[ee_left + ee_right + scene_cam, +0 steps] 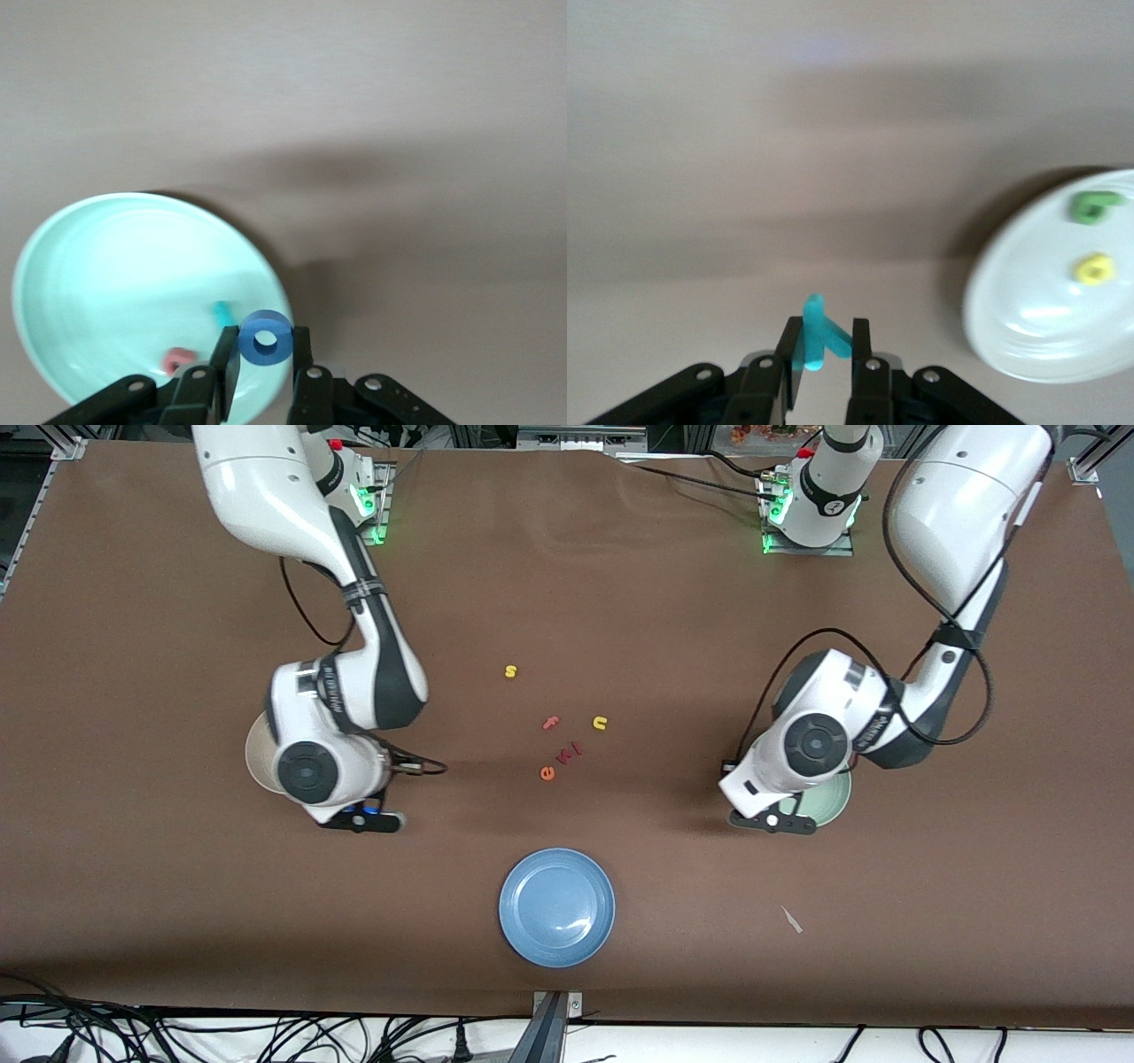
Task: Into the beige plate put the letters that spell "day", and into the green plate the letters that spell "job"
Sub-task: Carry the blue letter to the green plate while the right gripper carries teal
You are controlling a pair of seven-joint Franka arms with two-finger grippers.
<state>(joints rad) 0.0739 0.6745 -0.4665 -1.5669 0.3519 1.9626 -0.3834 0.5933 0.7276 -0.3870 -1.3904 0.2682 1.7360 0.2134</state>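
My left gripper (266, 347) is shut on the blue "o" (266, 336) and hangs over the rim of the green plate (106, 266). In that plate lie the teal "j" (221, 312) and the red-pink "b" (178, 359). My right gripper (820, 347) is shut on the teal "y" (819, 341), over bare table beside the beige plate (1036, 328). The dark green "d" (1091, 207) and the yellow "a" (1094, 269) lie in the beige plate. In the front view each hand covers most of its plate: green plate (831, 804), beige plate (255, 755).
A blue plate (556, 906) sits near the front edge at mid-table. Loose letters lie in the middle: a yellow "s" (510, 671), a pink "f" (550, 723), a yellow "n" (600, 723), an orange "e" (547, 773) and small pink pieces (571, 753). A paper scrap (791, 919) lies toward the left arm's end.
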